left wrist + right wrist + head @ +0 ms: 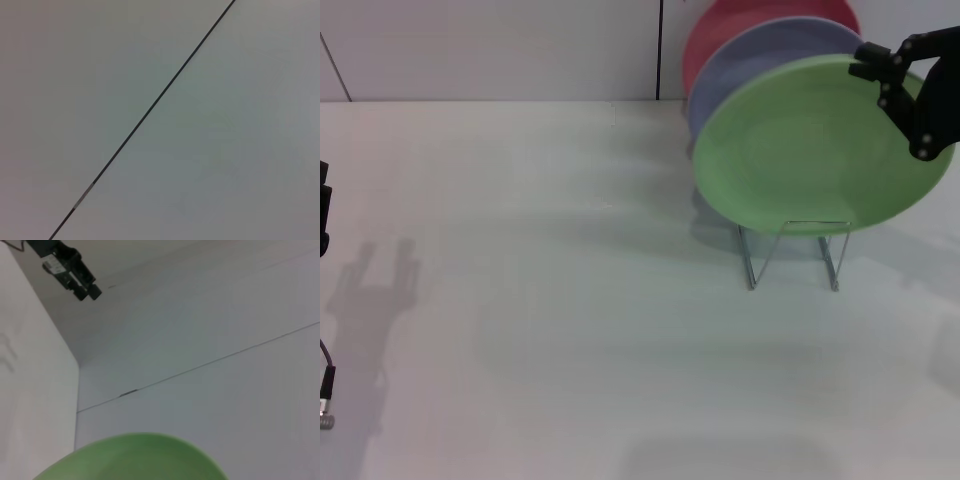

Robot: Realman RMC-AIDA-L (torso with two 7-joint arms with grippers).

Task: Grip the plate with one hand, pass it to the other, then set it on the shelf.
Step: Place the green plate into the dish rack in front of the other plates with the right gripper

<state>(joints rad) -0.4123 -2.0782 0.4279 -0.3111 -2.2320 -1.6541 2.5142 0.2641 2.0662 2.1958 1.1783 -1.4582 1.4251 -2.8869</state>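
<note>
The light green plate (pixel 810 145) is held tilted at the front of the silver wire shelf (pixel 795 250), its lower rim behind the front rod. My right gripper (pixel 895 95) is at the plate's upper right rim, shut on it, with one black finger across the plate's face. The plate's rim also shows close up in the right wrist view (pixel 135 457). My left gripper (pixel 323 210) is parked at the far left edge of the table; it shows farther off in the right wrist view (pixel 70 272).
A lavender plate (pixel 760 50) and a red plate (pixel 720 30) stand in the shelf behind the green one. The white table (pixel 570 330) stretches in front and to the left. A wall rises behind the shelf. The left wrist view shows only a pale surface with a seam (pixel 150 107).
</note>
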